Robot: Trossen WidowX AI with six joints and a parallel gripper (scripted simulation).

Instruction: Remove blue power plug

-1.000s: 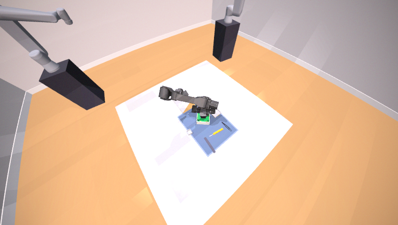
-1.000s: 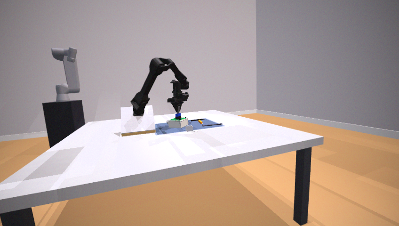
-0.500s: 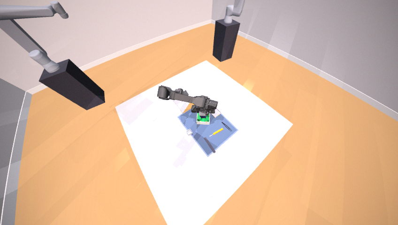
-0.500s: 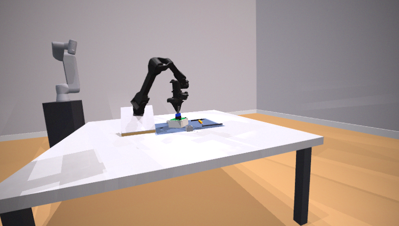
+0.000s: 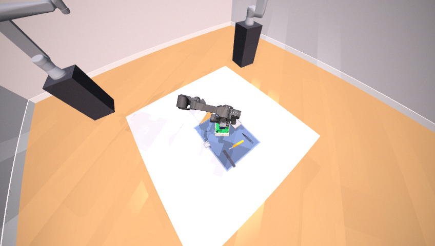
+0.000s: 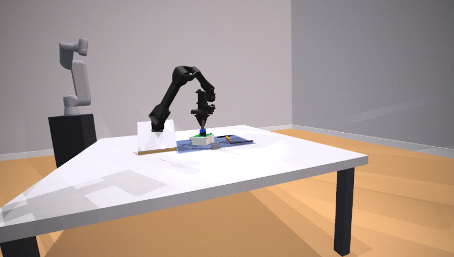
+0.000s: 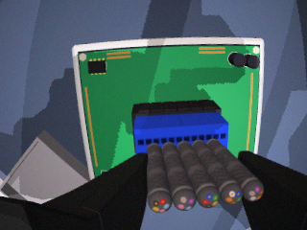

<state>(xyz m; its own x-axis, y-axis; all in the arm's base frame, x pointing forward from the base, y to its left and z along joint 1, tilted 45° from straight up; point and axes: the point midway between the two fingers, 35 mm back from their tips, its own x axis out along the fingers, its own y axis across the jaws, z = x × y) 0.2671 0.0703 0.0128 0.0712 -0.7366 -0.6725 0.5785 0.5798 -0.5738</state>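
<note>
Hand (image 5: 223,124) (image 6: 203,128) (image 7: 194,164) pointing down, gripping blue plug (image 6: 202,130) (image 7: 181,126) approx. over socket (image 7: 177,107); seating unclear.

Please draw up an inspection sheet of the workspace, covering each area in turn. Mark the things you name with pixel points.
Surface: white table (image 5: 183,195) (image 6: 270,162), blue mat (image 5: 218,147) (image 6: 191,148) (image 7: 29,86).
Job's things: blue power plug (image 6: 202,130) (image 7: 179,126) at its socket (image 7: 168,106) on the circuit board (image 5: 217,130) (image 7: 115,91); looseness unclear. Grey tray: probably the larger box (image 5: 236,124) (image 7: 53,165) beside the board.
Clutter: yellow screwdriver (image 5: 238,143) (image 6: 228,138), black tweezers (image 5: 248,138) (image 6: 225,136), dark bar (image 5: 229,158) (image 6: 241,141), small grey box (image 5: 206,144) (image 6: 215,145).
Gripper (image 6: 203,128) (image 7: 194,164): shut on the plug.
Cables: five dark stubs (image 7: 184,168) on the plug, coloured wire ends showing.
Surroundings: grey arms on dark pedestals (image 5: 83,94) (image 5: 245,45); people, nothing seen.
</note>
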